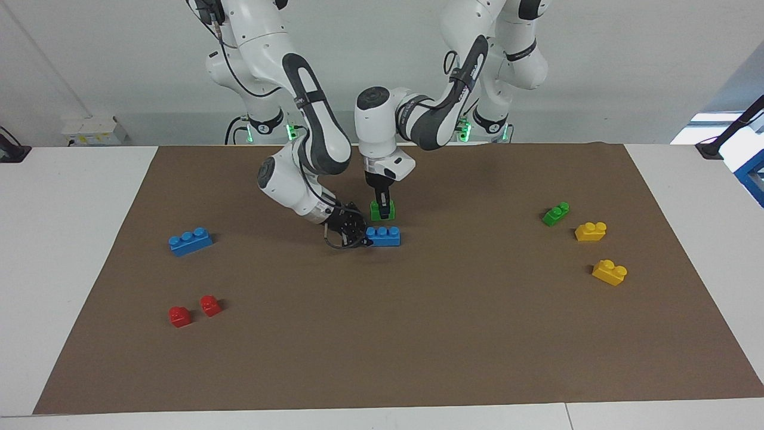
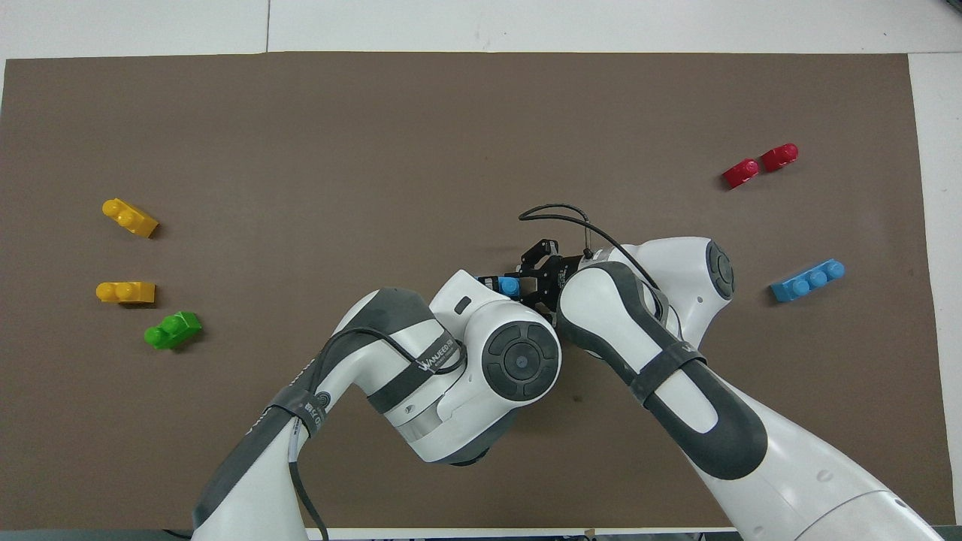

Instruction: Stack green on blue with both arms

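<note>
Now we see the left gripper (image 1: 382,209) clenched on a green brick (image 1: 382,211), held upright just above the mat and just beside a blue brick (image 1: 384,236), on its robot-ward side. Our right gripper (image 1: 353,233) grasps that blue brick's end toward the right arm's side, low at the brown mat (image 1: 418,334).
</note>
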